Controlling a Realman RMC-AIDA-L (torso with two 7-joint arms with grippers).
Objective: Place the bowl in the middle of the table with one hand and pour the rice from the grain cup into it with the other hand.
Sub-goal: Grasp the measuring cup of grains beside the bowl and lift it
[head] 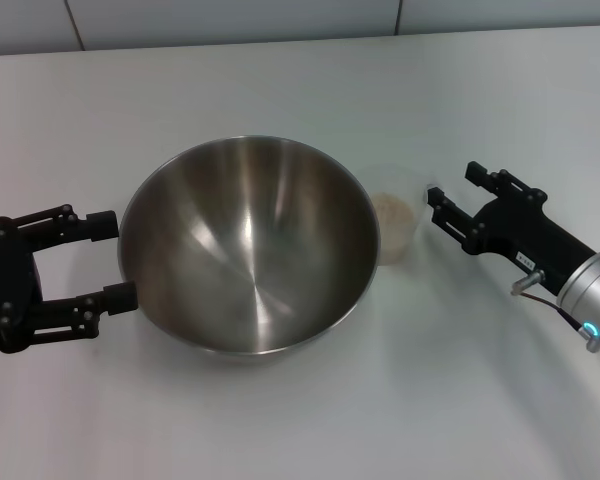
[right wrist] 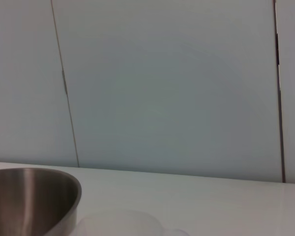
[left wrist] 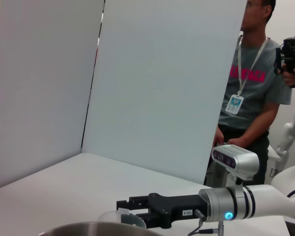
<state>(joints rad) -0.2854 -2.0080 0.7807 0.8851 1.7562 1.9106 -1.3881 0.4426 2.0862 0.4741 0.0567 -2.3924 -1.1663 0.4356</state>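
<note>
the bowl (head: pixel 248 245) sits mid-table (head: pixel 280 420) on plain white, the grain cup (head: pixel 394 226) of rice (head: pixel 392 208) just beside it. left gripper (head: pixel 110 262), fingers apart, hovers by the bowl's rim; right gripper (head: pixel 454 194) spread near the cup. white panels (left wrist: pixel 152 83) behind (a bystander (left wrist: pixel 253 93) beyond).

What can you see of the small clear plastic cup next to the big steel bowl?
The small clear tapered plastic cup stands upright on the white table, just to the robot's right of the large shiny steel bowl, close to or touching its rim. Pale rice fills its lower part. The black right gripper is open beside it, fingertips at its right side, not yet closed on it. Nothing covers it.
</note>
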